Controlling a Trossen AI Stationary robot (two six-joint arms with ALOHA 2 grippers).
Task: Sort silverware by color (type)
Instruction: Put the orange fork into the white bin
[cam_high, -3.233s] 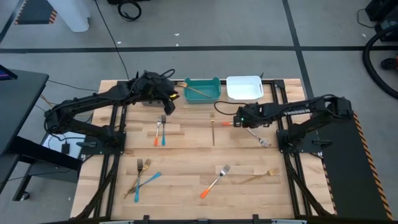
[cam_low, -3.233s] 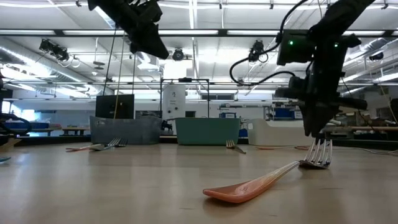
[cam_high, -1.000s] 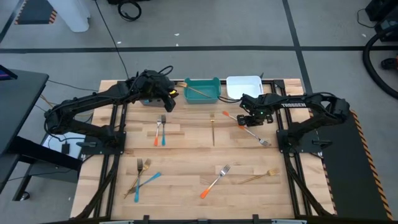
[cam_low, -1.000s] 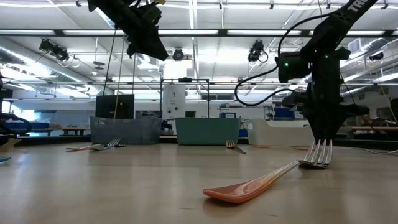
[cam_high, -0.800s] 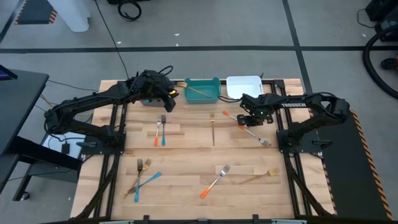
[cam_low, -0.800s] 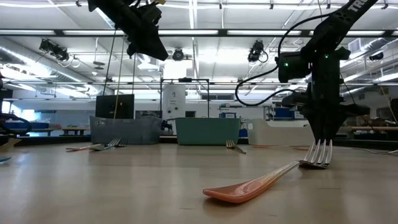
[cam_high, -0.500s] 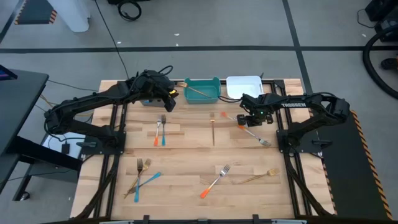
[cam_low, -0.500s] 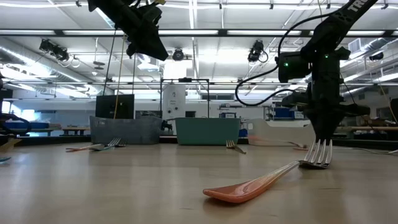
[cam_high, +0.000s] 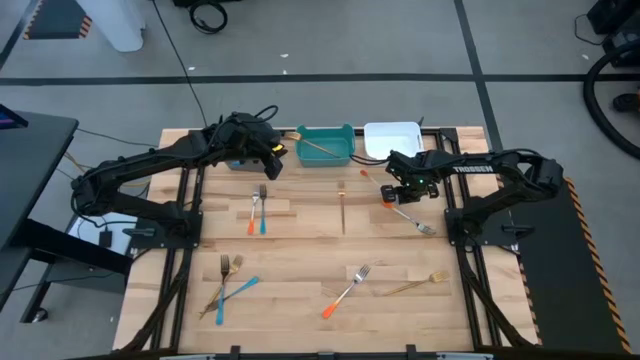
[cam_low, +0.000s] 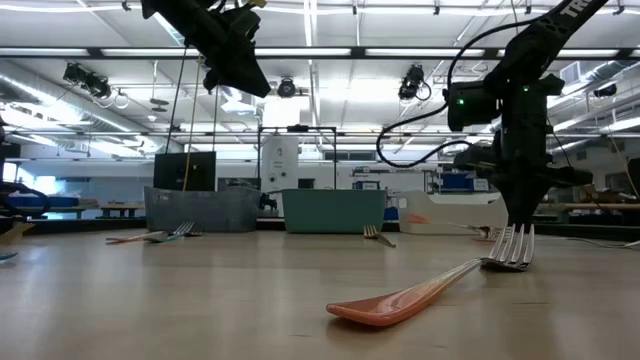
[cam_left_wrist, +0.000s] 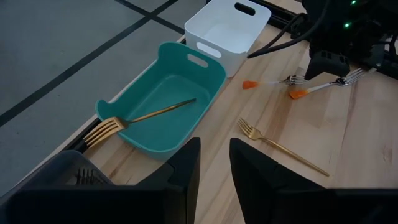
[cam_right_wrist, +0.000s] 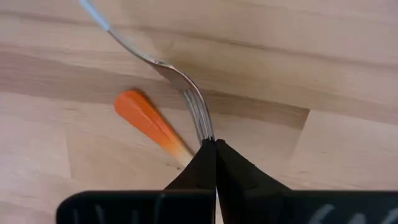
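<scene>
- Nearest the front edge of the counter (cam_high: 300, 300) lie an orange-handled fork (cam_high: 346, 290), a gold fork (cam_high: 418, 283) to its right, and a gold fork crossed with a blue-handled utensil (cam_high: 232, 293) on the left
- In mid-counter a blue and an orange-handled fork (cam_high: 257, 210) lie side by side, with a lone gold fork (cam_high: 342, 205) well apart to their right
- The right gripper (cam_high: 391, 193) is down at the counter on the right, its jaws pinched shut on the prongs of a silver fork (cam_right_wrist: 186, 93); an orange handle tip (cam_right_wrist: 146, 121) lies just beside the pinch
- Step in hand, as I judge it: the pick-up of one orange-handled piece; whether the grip is firm I cannot tell
- The next move calls for a straight lift clear of the neighbouring fork, then a carry to a bin at the far edge
- The left gripper (cam_left_wrist: 213, 168) hovers high over the far left, jaws parted and empty
- Farthest off stand a grey bin (cam_left_wrist: 43, 180), a teal bin (cam_high: 327, 145) with one gold fork (cam_left_wrist: 140, 119) inside, and a white bin (cam_high: 393, 141)
</scene>
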